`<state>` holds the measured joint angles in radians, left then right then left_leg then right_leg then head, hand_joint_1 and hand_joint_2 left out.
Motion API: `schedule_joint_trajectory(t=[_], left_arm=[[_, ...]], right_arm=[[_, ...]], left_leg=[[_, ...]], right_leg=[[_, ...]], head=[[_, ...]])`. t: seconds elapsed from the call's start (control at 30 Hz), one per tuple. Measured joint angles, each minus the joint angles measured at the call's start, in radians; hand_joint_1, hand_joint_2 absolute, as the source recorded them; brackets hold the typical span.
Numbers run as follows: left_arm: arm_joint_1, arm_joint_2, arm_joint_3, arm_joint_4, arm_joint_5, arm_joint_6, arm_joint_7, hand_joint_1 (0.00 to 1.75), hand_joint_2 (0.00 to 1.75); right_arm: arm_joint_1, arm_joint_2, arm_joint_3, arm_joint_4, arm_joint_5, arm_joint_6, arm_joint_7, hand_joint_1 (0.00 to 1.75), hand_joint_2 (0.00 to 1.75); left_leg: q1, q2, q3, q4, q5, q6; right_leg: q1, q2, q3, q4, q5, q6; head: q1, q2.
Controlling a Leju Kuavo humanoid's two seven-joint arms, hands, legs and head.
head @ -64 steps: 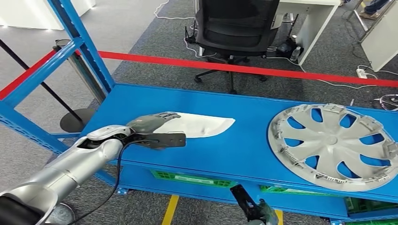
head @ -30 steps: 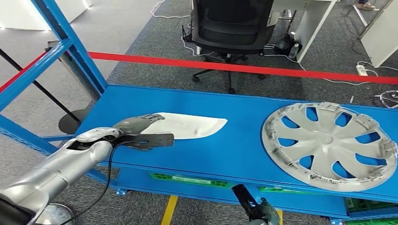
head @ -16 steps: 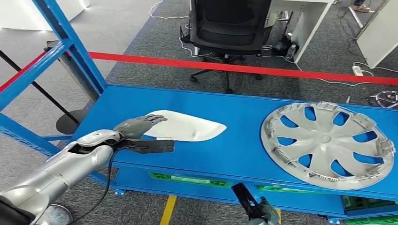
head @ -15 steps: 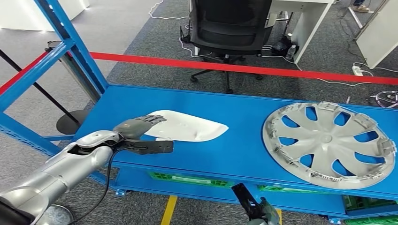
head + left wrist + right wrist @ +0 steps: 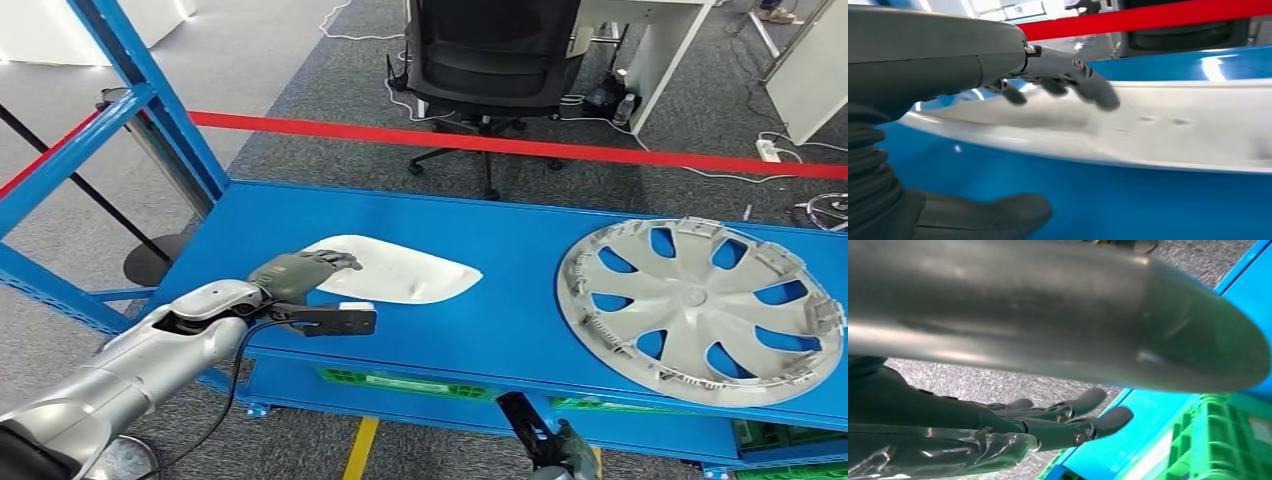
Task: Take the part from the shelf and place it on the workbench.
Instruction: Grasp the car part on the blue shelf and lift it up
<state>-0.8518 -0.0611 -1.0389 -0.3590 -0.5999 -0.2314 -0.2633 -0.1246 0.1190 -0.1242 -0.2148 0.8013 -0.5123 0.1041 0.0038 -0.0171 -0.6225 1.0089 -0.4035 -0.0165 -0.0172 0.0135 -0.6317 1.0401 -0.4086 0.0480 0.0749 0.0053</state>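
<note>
Two parts on the blue shelf, left hand on the white one

Two parts lie well apart on the glossy blue metal shelf (image 5: 520, 290). At its left end sits the white part (image 5: 400, 270), a smooth, shallowly curved, glossy panel, rounded at one end and tapering to a point at the other. The left hand (image 5: 300, 272) is at its rounded end: dark fingers (image 5: 1088, 85) curl over the top surface while the thick grey thumb (image 5: 993, 215) sits low beside the near edge, apart from them. Whether it truly grips the panel, I cannot tell. Over to the right rests the silver hubcap (image 5: 700, 310), a round plastic wheel cover with curved spokes and clips around its rim. Down below, the right hand (image 5: 1048, 425) hangs with fingers straight and close together, holding nothing, beside a green ribbed plastic crate (image 5: 1228, 440) under the shelf.
</note>
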Motion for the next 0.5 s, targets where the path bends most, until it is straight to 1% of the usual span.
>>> schedule_joint_trajectory(t=[0.03,0.07,0.1,0.13,0.17,0.2,0.23,0.27,0.3,0.33,0.37,0.4,0.43,0.5], left_arm=[[0.001,0.000,-0.002,0.001,0.000,0.001,-0.001,1.64,1.75],[0.001,0.000,-0.005,0.001,0.000,0.001,-0.002,1.64,1.75],[0.001,0.000,-0.007,0.002,0.000,0.002,-0.002,1.67,1.75],[0.002,0.000,-0.008,0.002,0.000,0.002,-0.002,1.69,1.75],[0.003,0.000,-0.009,0.002,0.000,0.003,-0.002,1.72,1.75],[0.006,0.000,-0.010,0.003,0.000,0.004,-0.002,1.75,1.75],[0.008,0.001,-0.011,0.004,0.000,0.007,-0.003,1.75,1.75],[0.009,0.001,-0.011,0.004,0.000,0.011,-0.003,1.75,1.75],[0.008,0.002,-0.011,0.005,0.001,0.017,-0.004,1.75,1.75],[0.007,0.002,-0.011,0.005,0.001,0.023,-0.006,1.75,1.75],[0.005,0.002,-0.011,0.005,0.001,0.028,-0.007,1.75,1.75],[0.002,0.001,-0.011,0.005,0.001,0.033,-0.008,1.75,1.75],[0.000,0.000,-0.011,0.005,0.001,0.035,-0.010,1.75,1.75],[-0.002,-0.004,-0.011,0.005,0.001,0.039,-0.014,1.75,1.75]], right_arm=[[0.001,0.000,-0.002,0.000,0.000,0.000,0.000,0.00,0.00],[0.000,0.000,-0.003,0.000,0.000,0.000,0.000,0.00,0.00],[0.000,0.000,-0.005,0.000,0.001,0.000,0.000,0.00,0.00],[0.000,0.000,-0.006,0.000,0.001,0.000,0.000,0.00,0.00],[0.000,0.000,-0.006,0.000,0.001,0.000,0.000,0.00,0.00],[0.001,0.000,-0.007,0.000,0.001,0.000,0.000,0.00,0.00],[0.001,0.000,-0.008,0.000,0.001,0.000,0.000,0.00,0.00],[0.002,0.000,-0.008,0.000,0.002,0.000,0.000,0.00,0.00],[0.002,0.000,-0.009,0.000,0.002,0.000,0.000,0.00,0.00],[0.001,0.000,-0.009,0.000,0.003,0.000,-0.001,0.00,0.00],[0.001,0.000,-0.010,0.000,0.003,0.000,-0.001,0.00,0.00],[0.000,0.000,-0.010,0.000,0.003,0.001,-0.002,0.00,0.00],[0.000,0.000,-0.011,0.000,0.004,0.001,-0.003,0.00,0.00],[0.001,0.000,-0.013,0.000,0.004,0.001,-0.005,0.00,0.00]], left_leg=[[0.001,0.001,0.000,0.001,-0.003,-0.005],[0.002,0.002,-0.006,0.015,-0.014,-0.010],[0.003,0.003,-0.021,0.047,-0.035,-0.014],[0.003,0.004,-0.047,0.103,-0.066,-0.018],[0.003,0.005,-0.080,0.171,-0.098,-0.020],[0.003,0.005,-0.111,0.234,-0.122,-0.022],[0.003,0.005,-0.132,0.274,-0.130,-0.022],[0.003,0.005,-0.133,0.276,-0.118,-0.020],[0.003,0.005,-0.116,0.242,-0.090,-0.018],[0.003,0.005,-0.084,0.181,-0.055,-0.014],[0.003,0.005,-0.049,0.114,-0.027,-0.011],[0.002,0.005,-0.020,0.058,-0.011,-0.008],[0.001,0.004,-0.003,0.023,-0.005,-0.005],[-0.001,0.004,0.005,0.003,-0.009,0.004]], right_leg=[[0.000,0.000,0.000,-0.001,0.001,-0.006],[-0.001,0.000,0.001,-0.003,0.002,-0.013],[-0.003,-0.001,0.002,-0.005,0.003,-0.019],[-0.003,-0.001,0.002,-0.005,0.003,-0.022],[-0.003,-0.002,0.002,-0.005,0.003,-0.025],[-0.003,-0.003,0.002,-0.005,0.002,-0.025],[-0.002,-0.003,0.002,-0.005,0.002,-0.026],[-0.002,-0.003,0.003,-0.005,0.002,-0.026],[-0.002,-0.003,0.005,-0.005,0.002,-0.025],[-0.003,-0.003,0.007,-0.005,0.001,-0.024],[-0.001,-0.002,0.008,-0.004,0.000,-0.021],[0.001,-0.001,0.007,-0.003,0.000,-0.017],[0.002,0.000,0.006,-0.003,0.000,-0.012],[0.002,0.001,0.005,-0.007,0.003,0.000]], head=[[0.000,0.000],[-0.001,0.000],[-0.002,0.000],[-0.004,0.000],[-0.004,0.000],[-0.004,0.000],[-0.004,0.000],[-0.004,0.000],[-0.004,0.000],[-0.004,0.000],[-0.005,0.000],[-0.004,0.000],[-0.004,0.000],[-0.002,0.000]])
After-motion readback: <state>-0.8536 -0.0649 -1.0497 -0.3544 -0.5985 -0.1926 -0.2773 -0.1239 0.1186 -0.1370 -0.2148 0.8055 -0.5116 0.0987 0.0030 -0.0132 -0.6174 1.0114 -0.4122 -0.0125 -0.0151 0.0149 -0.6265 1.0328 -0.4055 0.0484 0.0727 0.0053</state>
